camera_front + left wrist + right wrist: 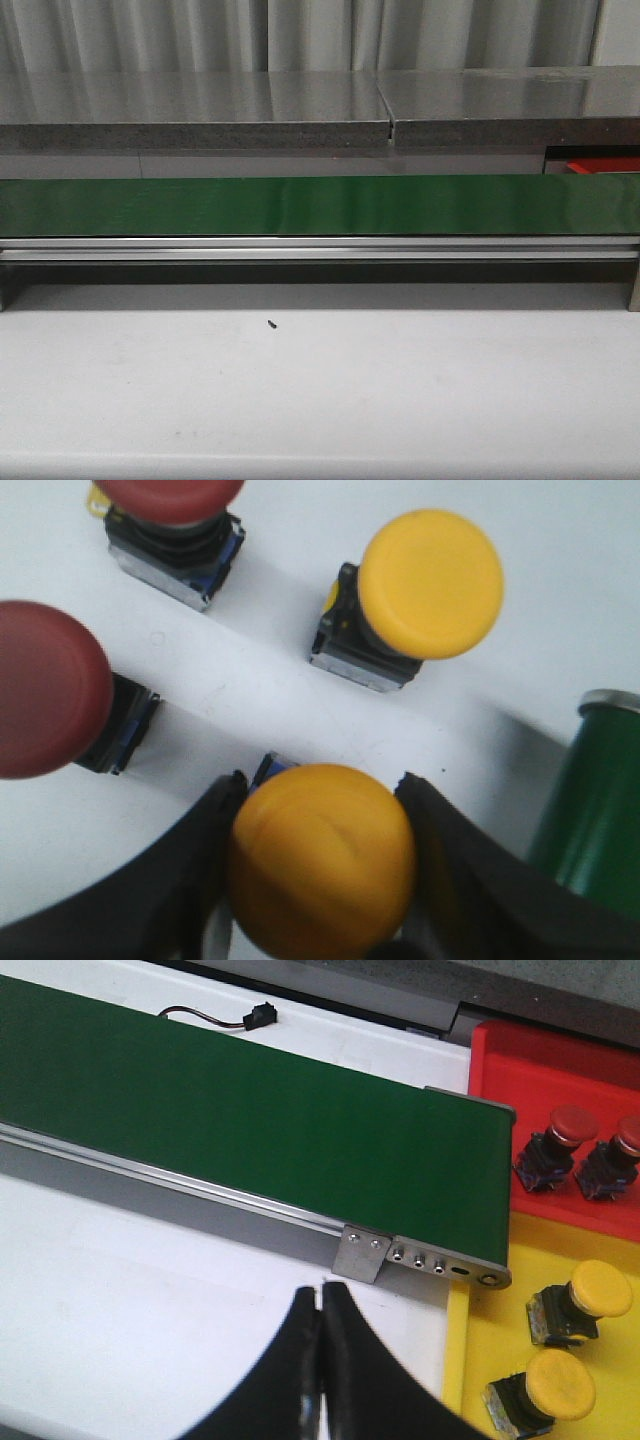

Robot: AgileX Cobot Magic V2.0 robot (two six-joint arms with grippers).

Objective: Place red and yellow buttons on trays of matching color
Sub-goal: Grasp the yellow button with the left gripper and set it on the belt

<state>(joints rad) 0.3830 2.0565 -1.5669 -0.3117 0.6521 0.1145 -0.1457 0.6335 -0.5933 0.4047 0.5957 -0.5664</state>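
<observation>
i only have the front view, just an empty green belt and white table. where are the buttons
Observer: The left end effector has its fingers on either side of a yellow button.
Operator: any more near it
Observer: Two red buttons and another yellow button stand on the white surface beside it.
Operator: anything sorted yet
Observer: Right wrist view shows two red buttons on the red tray, two yellow on the yellow tray.

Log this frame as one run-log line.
left gripper: shut on yellow button | right gripper: shut, empty | red tray: two red buttons | yellow tray: two yellow buttons
</observation>
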